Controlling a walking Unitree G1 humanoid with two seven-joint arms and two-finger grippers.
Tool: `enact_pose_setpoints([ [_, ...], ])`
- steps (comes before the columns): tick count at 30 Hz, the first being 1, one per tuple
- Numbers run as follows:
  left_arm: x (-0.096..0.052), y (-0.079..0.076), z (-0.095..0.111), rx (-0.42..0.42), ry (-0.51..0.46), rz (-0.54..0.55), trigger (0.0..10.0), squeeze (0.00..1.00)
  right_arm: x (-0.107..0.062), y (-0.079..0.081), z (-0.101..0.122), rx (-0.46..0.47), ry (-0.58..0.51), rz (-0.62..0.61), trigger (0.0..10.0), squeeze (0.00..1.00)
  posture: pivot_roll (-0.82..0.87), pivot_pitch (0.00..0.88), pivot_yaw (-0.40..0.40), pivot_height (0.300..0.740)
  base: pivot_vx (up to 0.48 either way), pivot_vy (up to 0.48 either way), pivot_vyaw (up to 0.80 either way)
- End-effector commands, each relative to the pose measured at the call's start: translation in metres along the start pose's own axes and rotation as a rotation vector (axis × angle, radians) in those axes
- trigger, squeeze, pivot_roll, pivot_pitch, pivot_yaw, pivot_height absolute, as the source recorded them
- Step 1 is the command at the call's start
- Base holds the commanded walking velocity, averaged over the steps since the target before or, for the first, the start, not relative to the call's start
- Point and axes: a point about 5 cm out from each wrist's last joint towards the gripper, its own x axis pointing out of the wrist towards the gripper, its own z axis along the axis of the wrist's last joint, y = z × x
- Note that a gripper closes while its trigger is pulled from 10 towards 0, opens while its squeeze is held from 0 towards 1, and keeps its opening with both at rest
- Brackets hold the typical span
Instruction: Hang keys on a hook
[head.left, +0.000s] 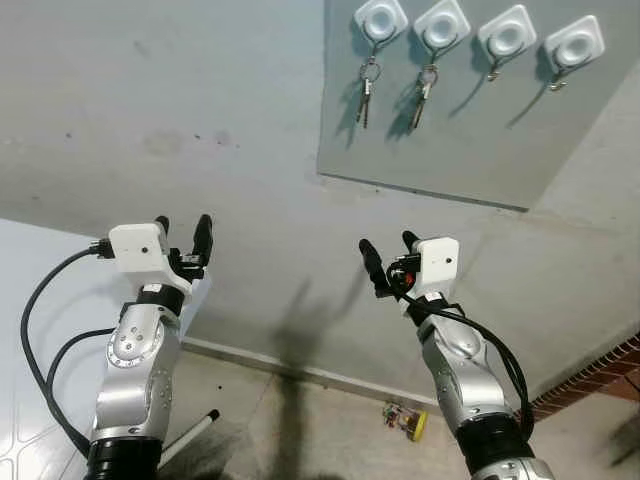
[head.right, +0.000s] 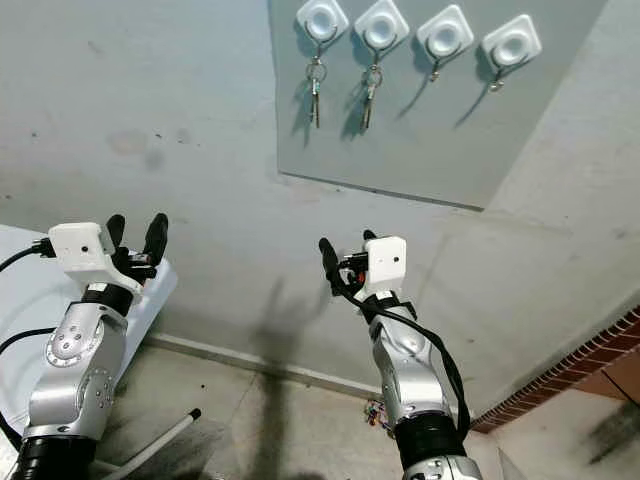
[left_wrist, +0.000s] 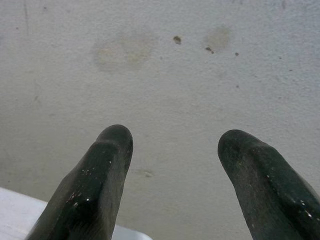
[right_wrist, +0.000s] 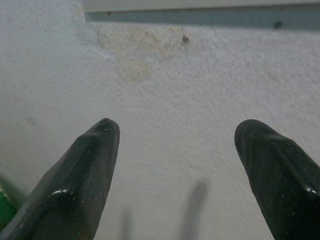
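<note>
So both head views show a grey panel (head.left: 440, 110) mounted on the concrete wall (head.left: 200, 120), with four white square hooks (head.left: 445, 25) in a row along its top edge. The first set of keys (head.left: 366, 88) hangs from the leftmost hook and the second set of keys (head.left: 423, 95) from the next one over. Both bunches dangle with their long axis running straight down toward 6 o'clock, ring at the top, blades pointing at the floor. The two hooks toward 3 o'clock carry just their little metal hook ends.

The left hand (head.left: 183, 232) sits low at about 8 o'clock from the panel, fingers spread and pinching nothing. The right hand (head.left: 385, 252) is almost directly below the hanging keys at 6 o'clock, also spread and empty, well apart from the panel.

The wrist cams add detail that the head views don't give: the left one shows yellowish stains on the plaster and a white edge at the bottom, while the right one catches the panel's lower edge (right_wrist: 200, 12) just above its fingers (right_wrist: 85, 175), plus a sliver of something green in the corner.

The left eye view also picks up a small yellow-green object (head.left: 405, 420) on the floor (head.left: 300, 430) by the baseboard. It's too small to identify. A white stick (head.left: 190, 437) lies on the floor too, its far end cut off behind the left arm.
</note>
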Motion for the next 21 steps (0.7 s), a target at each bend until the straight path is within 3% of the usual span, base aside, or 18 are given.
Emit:
enact_pose_setpoints([
  [1, 0.001, -0.001, -0.002, 0.008, 0.014, -0.014, 10.0, 0.00, -0.002, -0.003, 0.000, -0.009, 0.009, 0.000, 10.0, 0.00, -0.10, 0.052, -0.024, 0.740, 0.000, 0.000, 0.78],
  [12, -0.002, -0.002, -0.003, 0.016, 0.011, -0.013, 10.0, 0.00, 0.000, 0.000, 0.003, -0.019, 0.009, 0.028, 10.0, 0.00, -0.09, 0.047, -0.038, 0.740, 0.000, 0.000, 0.78],
  [15, -0.016, -0.002, -0.005, 0.035, 0.015, -0.008, 10.0, 0.00, -0.009, -0.005, 0.003, -0.009, -0.002, 0.004, 10.0, 0.00, -0.08, 0.053, -0.043, 0.740, 0.000, 0.000, 0.78],
  [21, -0.022, -0.003, -0.004, 0.023, 0.009, -0.008, 10.0, 0.00, -0.013, -0.007, 0.007, -0.004, -0.015, -0.008, 10.0, 0.00, -0.07, 0.059, -0.044, 0.740, 0.000, 0.000, 0.78],
])
